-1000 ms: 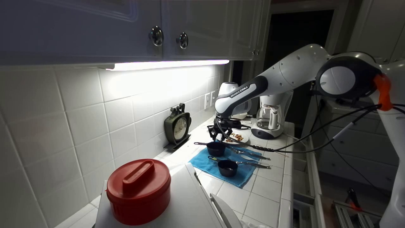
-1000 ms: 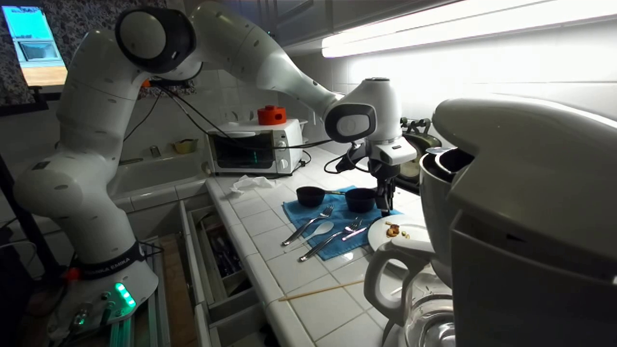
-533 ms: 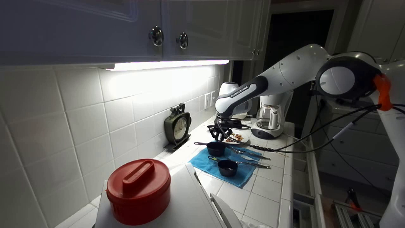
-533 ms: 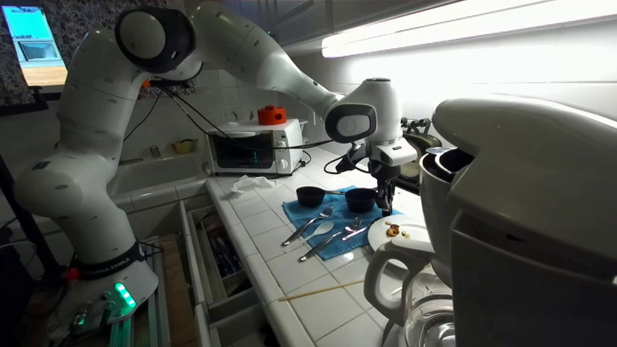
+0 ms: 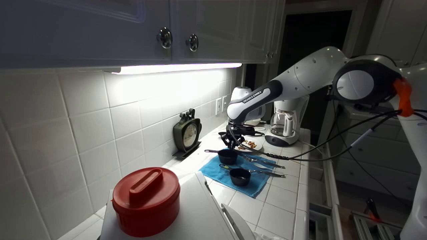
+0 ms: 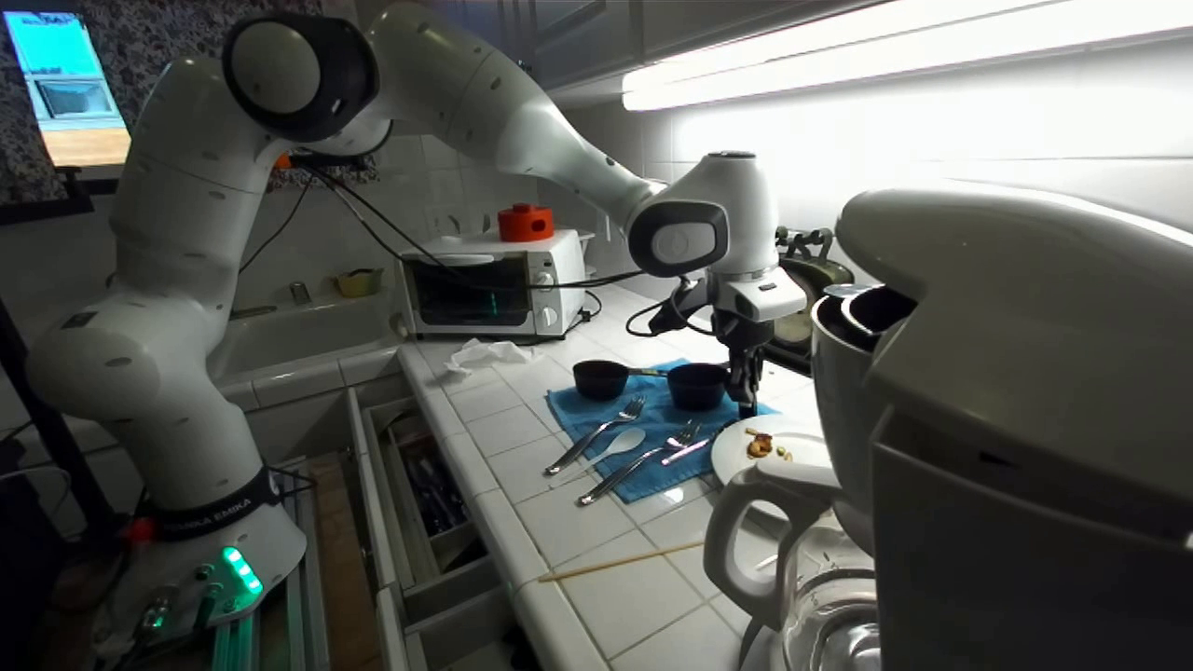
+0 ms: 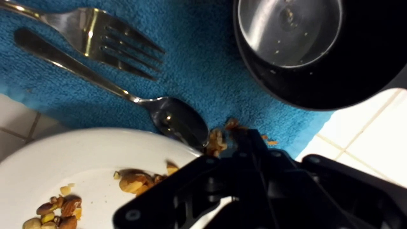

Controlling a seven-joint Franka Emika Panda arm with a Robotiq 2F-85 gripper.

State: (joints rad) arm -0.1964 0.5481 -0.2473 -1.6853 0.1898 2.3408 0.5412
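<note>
In the wrist view my gripper [image 7: 248, 136] points down at the blue towel [image 7: 203, 73], its fingers drawn together. Loose nuts lie by the tips: a walnut piece [image 7: 217, 142] on the left, a reddish-brown nut [image 7: 232, 123] right at them. Whether a bit is pinched between the tips is too dark to make out. A spoon [image 7: 179, 121] and the white plate [image 7: 127, 140] with more nuts sit to the left, a fork [image 7: 82, 30] farther up. Above right is a black pot [image 7: 365, 54]. In both exterior views the gripper [image 5: 231, 146] hangs low beside that pot [image 6: 697, 387].
Another small black pot [image 5: 240, 178] stands on the towel, with several forks and spoons around. A coffee maker [image 5: 283, 133], a green clock-like dial [image 5: 186, 135] and a toaster oven [image 6: 499, 289] surround the area. A drawer [image 6: 410, 485] stands pulled out below.
The fingers have come together from a wider spread over the last second. The arm has barely moved, and pots, plate and cutlery stay in place.
</note>
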